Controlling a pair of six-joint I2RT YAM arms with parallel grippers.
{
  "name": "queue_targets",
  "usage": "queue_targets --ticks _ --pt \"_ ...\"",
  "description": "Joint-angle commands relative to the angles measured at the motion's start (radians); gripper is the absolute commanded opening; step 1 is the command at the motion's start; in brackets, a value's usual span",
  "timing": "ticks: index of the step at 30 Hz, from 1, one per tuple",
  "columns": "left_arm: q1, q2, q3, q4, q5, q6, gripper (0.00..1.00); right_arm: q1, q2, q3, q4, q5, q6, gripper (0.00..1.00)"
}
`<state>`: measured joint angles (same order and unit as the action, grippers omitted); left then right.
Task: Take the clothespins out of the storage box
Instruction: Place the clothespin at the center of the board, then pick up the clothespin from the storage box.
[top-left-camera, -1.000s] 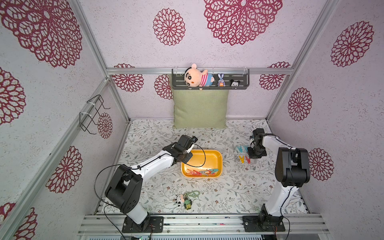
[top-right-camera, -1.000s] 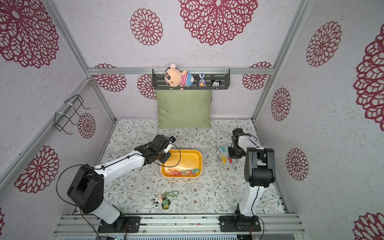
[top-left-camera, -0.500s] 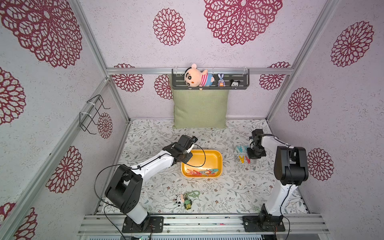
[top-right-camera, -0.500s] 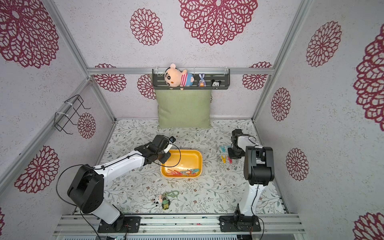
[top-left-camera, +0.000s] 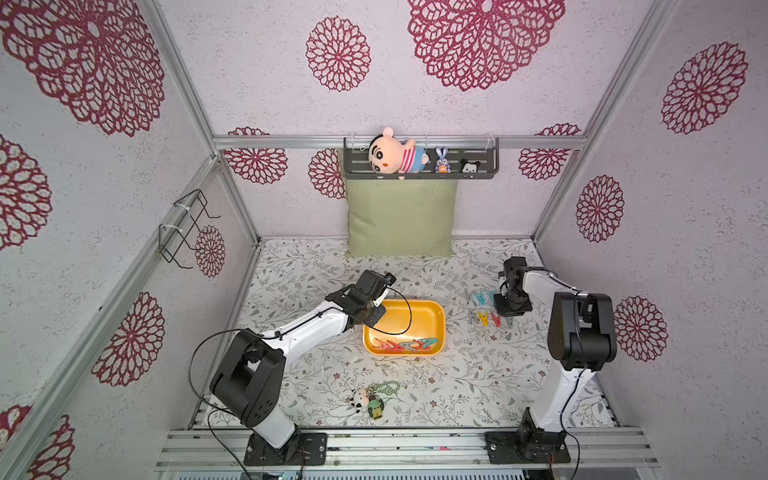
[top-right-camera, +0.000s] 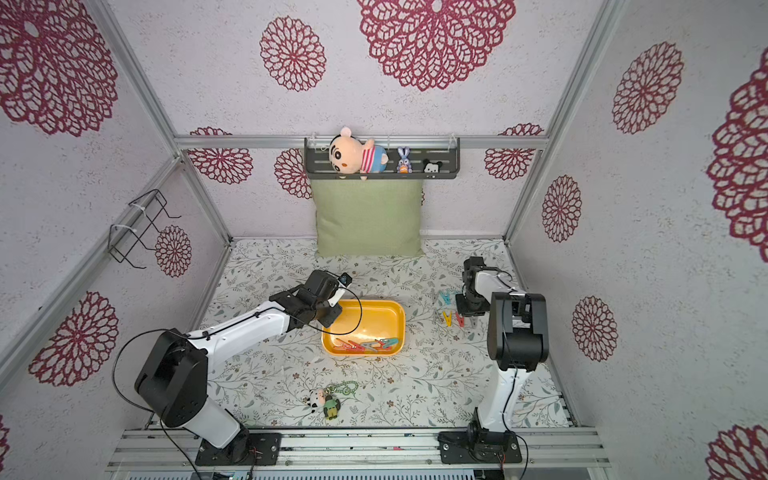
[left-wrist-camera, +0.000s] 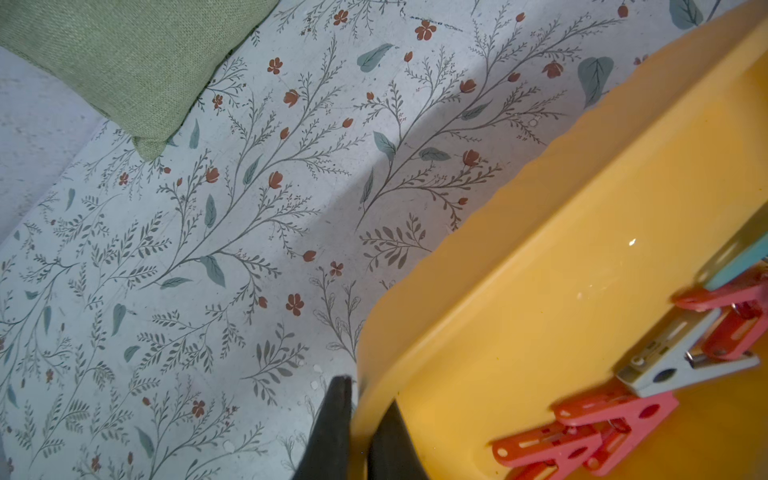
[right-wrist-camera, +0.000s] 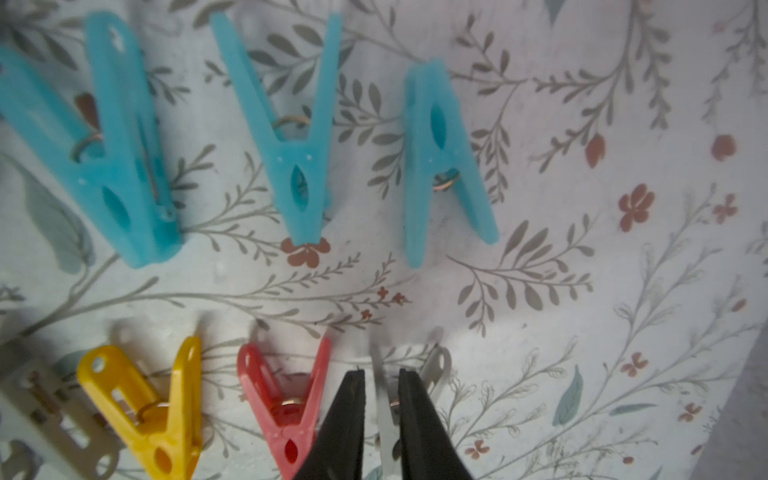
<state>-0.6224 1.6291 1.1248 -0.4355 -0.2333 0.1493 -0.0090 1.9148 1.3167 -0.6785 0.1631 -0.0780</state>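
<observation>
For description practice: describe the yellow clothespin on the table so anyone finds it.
Right of the storage box, pegs lie in two rows. The yellow clothespin is in the row nearer the robot, between a grey peg and a red peg, the only yellow there.

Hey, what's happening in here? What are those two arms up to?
Two robot arms are putting clothespins into a yellow storage box. The left gripper pinches the box's rim near a corner, apparently to steady it. The right gripper stands over the laid-out pegs on the table, its jaws slightly apart around a grey clothespin lying there. Other clothespins, mostly red, lie in the box.
</observation>
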Motion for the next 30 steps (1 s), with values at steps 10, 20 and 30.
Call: queue_targets --ticks 10,20,30 --pt "-0.014 0.005 0.007 -0.022 -0.006 0.012 0.00 0.049 -0.190 0.162 -0.092 0.021 0.088 0.25" --pt "-0.014 0.010 0.010 -0.019 -0.024 0.015 0.00 0.417 -0.559 0.011 0.068 -0.177 0.305 0.23" --pt "-0.016 0.010 0.006 -0.017 -0.020 0.020 0.00 0.743 -0.515 -0.150 0.053 -0.259 0.318 0.27"
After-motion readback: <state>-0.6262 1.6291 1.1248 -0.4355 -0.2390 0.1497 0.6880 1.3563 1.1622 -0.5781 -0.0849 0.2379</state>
